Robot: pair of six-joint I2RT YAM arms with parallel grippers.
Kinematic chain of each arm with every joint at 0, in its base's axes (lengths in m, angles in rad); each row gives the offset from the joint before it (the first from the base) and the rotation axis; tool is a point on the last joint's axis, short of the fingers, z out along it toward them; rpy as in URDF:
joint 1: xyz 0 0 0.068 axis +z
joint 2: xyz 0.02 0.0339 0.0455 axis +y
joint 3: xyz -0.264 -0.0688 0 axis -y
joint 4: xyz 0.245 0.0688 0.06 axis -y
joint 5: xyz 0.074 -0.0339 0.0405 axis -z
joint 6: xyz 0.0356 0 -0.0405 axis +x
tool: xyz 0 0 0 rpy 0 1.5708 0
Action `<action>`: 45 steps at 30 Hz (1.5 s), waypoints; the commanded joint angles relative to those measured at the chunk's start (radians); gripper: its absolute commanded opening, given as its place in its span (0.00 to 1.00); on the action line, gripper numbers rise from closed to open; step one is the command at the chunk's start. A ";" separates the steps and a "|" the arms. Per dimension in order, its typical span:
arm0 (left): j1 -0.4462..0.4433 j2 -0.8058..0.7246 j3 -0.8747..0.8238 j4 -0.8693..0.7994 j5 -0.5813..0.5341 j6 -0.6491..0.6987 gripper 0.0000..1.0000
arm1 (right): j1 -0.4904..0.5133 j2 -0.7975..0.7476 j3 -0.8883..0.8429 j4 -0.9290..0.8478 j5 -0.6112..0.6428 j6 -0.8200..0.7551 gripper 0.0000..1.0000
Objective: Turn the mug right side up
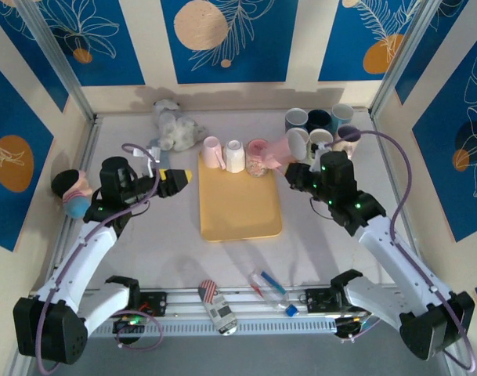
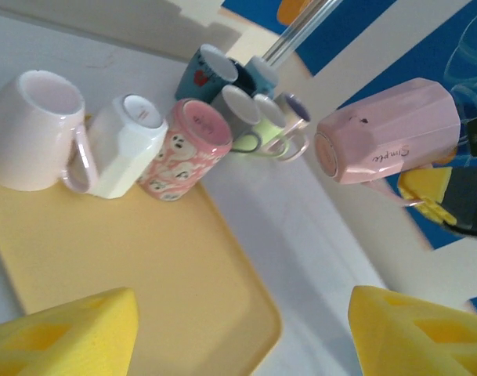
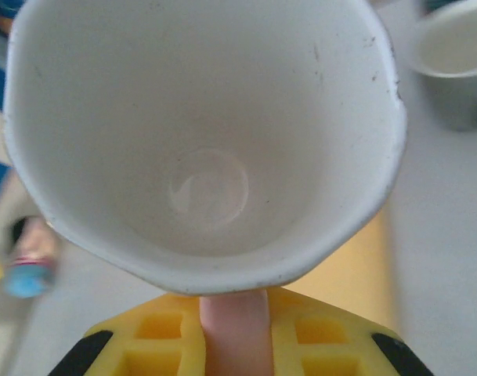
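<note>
Right jaws clenched on pink mug (image 1: 279,149) handle, mug sideways aloft, upper centre of top view; handle grip lets wrist roll rim upward. Left jaws released, empty.

A pale grey tabletop (image 1: 160,251) is enclosed on three sides by cream walls (image 1: 238,94), on which blue panels (image 1: 261,47) printed with white leaf outlines and orange and peach discs are mounted. Silver metal posts (image 1: 56,59) are set slanting at the two back corners, and a slotted aluminium rail (image 1: 254,319) is fixed along the near edge. Soft, even light is cast from above, with faint shadows thrown on the back wall.
</note>
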 commanded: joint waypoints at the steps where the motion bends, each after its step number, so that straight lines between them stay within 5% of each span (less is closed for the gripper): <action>1: 0.010 0.005 0.018 -0.085 -0.055 0.168 0.71 | -0.049 -0.033 -0.050 -0.025 0.089 -0.183 0.00; 13: 0.002 0.040 0.003 -0.101 -0.142 0.246 0.71 | -0.103 0.050 -0.177 0.111 0.135 -0.470 0.00; 45: -0.098 0.188 0.018 0.002 -0.148 0.224 0.71 | -0.224 0.406 -0.234 0.492 0.062 -0.644 0.00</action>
